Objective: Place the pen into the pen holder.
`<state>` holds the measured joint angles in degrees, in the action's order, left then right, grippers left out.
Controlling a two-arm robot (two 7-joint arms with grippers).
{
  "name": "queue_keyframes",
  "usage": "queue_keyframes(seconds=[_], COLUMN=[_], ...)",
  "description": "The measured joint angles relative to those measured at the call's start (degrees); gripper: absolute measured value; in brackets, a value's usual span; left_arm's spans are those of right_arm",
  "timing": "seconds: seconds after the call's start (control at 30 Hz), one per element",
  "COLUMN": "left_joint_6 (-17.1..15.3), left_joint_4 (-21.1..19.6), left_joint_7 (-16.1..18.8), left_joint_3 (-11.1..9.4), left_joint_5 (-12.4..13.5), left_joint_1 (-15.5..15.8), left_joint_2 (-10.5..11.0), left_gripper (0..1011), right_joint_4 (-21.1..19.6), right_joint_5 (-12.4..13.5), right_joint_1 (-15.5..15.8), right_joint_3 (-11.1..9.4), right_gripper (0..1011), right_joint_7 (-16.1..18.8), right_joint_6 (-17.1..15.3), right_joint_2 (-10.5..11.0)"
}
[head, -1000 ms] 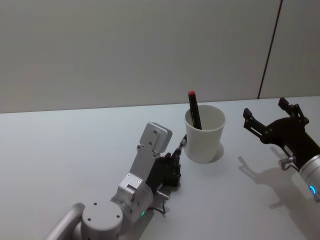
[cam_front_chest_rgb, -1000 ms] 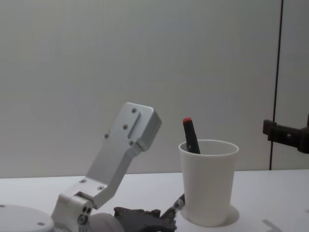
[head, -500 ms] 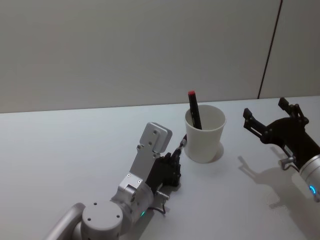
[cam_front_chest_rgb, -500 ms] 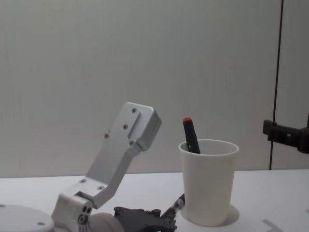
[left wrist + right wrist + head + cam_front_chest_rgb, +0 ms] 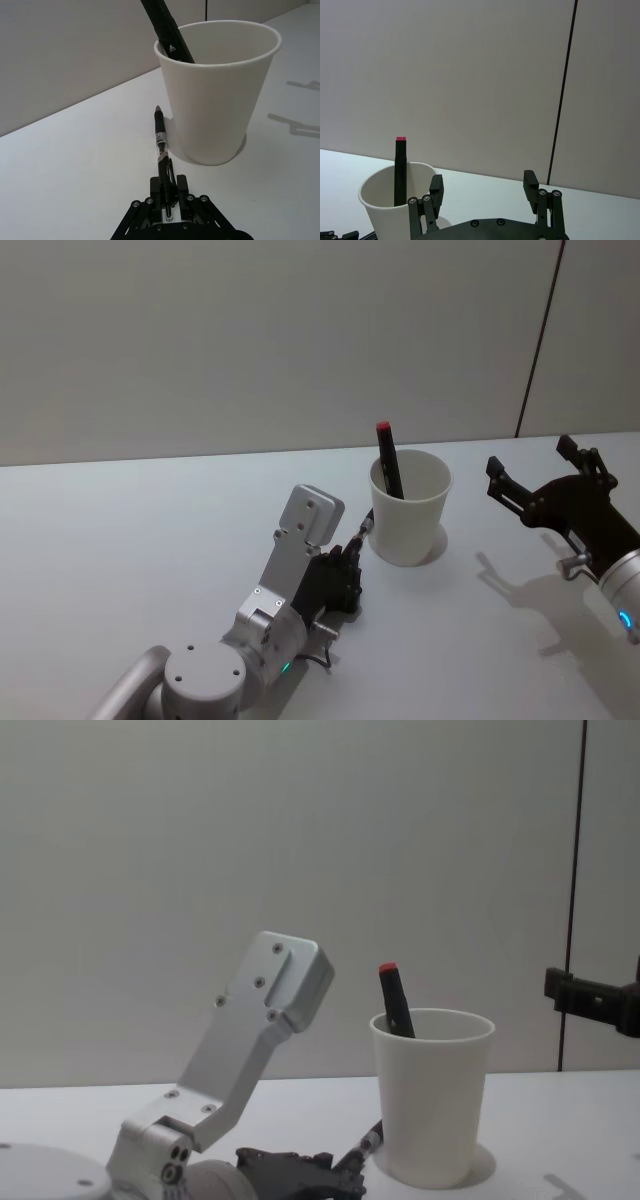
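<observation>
One left arm of brushed silver-grey metal links; flat angular silver housing with rounded corners and small dark screws, centre-left of the chest view; round silver end cap with shallow screw recesses, lower left of the head view; small teal indicator light beneath it; thin black cable alongside. One left gripper, matte black linkage fingers with silver screw heads, bottom edge of the left wrist view. One right arm, pale silver rounded segment with small blue light, lower right of the head view. One right gripper, matte black, two blocky fingers on paired links with silver pivot screws.
</observation>
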<state>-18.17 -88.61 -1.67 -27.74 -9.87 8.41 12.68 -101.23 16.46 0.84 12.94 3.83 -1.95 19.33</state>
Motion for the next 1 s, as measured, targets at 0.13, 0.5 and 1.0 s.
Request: queue_keyframes(seconds=[0.13,0.5,1.0], left_joint_6=[0.0,0.0,3.0], left_joint_4=[0.0,0.0,1.5], left_joint_7=[0.0,0.0,-1.7], left_joint_3=[0.0,0.0,1.2], left_joint_5=[0.0,0.0,2.7], left_joint_1=[0.0,0.0,2.3], left_joint_2=[0.0,0.0,-0.1], left_gripper=[186,186,186], right_joint_4=[0.0,0.0,0.0], right_joint_5=[0.0,0.0,0.0], right_joint_1=[0.0,0.0,0.0], right_joint_3=[0.0,0.0,0.0], right_gripper=[1001,1001,1001], right_joint_7=[0.0,0.0,0.0], right_joint_6=[0.0,0.0,0.0], right_joint_2=[0.0,0.0,0.0])
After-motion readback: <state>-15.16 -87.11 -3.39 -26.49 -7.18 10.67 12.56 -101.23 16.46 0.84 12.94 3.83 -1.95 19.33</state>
